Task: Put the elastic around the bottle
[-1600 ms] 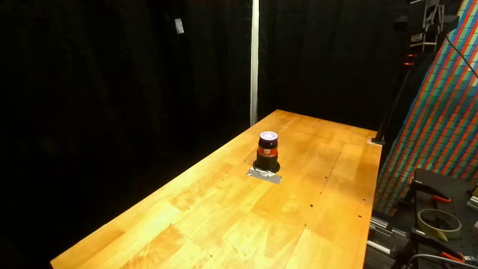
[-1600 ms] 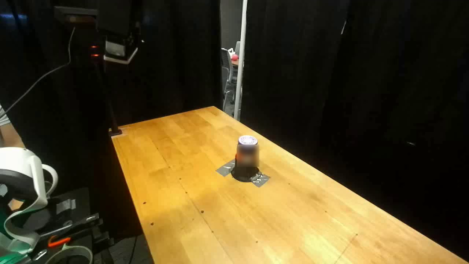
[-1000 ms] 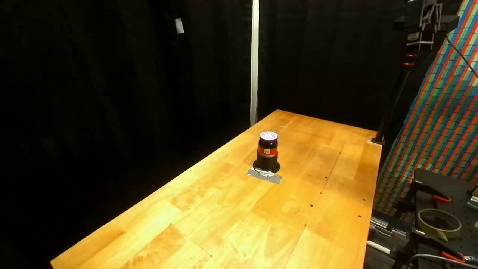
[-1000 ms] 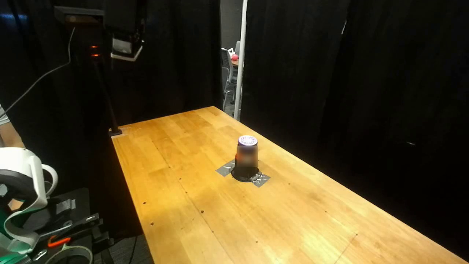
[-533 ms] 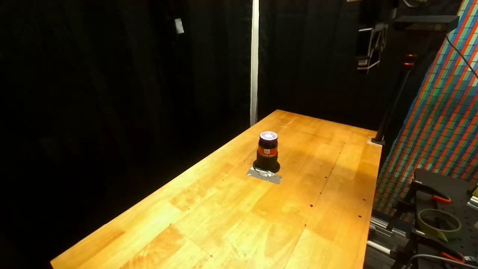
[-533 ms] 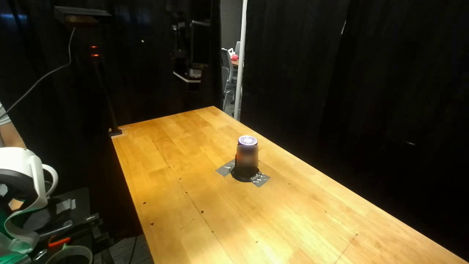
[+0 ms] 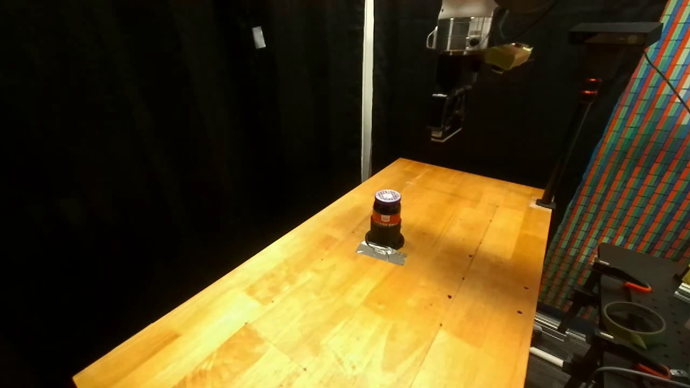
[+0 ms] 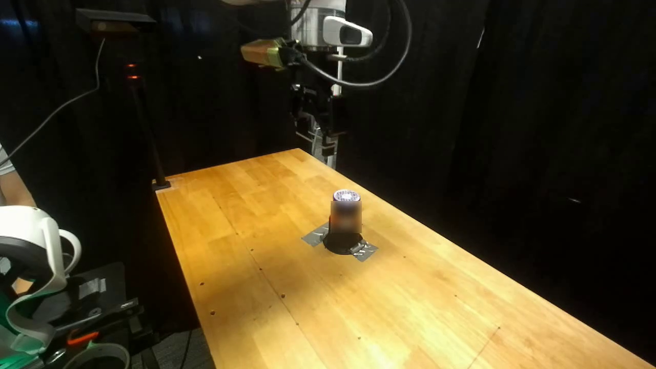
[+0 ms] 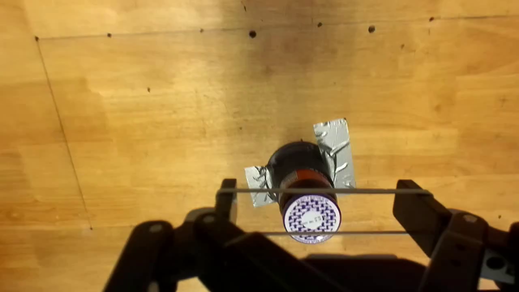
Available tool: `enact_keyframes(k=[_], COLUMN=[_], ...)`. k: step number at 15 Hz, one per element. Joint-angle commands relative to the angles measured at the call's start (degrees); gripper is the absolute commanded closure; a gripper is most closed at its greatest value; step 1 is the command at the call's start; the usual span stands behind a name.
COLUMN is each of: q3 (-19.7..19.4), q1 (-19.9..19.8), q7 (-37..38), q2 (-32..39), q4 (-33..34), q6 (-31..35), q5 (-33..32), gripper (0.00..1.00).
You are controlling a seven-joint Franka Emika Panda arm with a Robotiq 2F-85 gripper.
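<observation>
Black curtains (image 7: 188, 161) hang beyond the wooden bench (image 7: 302, 323) in both exterior views, with 1 pale upright pole (image 7: 367, 91) between them. In an exterior view, a multicoloured checked sheet (image 7: 630, 178) hangs at right behind a black side table (image 7: 636, 257), and a dark post (image 7: 567, 151) with 2 orange lights (image 7: 590, 92) stands at the bench's far right corner. There, bright light washes the bench's near part.
</observation>
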Motion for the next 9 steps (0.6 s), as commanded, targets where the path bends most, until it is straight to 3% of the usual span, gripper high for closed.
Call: enact_keyframes(k=[1, 9], q3=[-0.6, -1.8], q1=[1.3, 3.3], q7=[2.2, 2.6], q2=[7.1, 18.1], q4=[4.8, 10.5], q6=[7.5, 15.6], q5=[-0.9, -0.5], gripper=[0.00, 0.00])
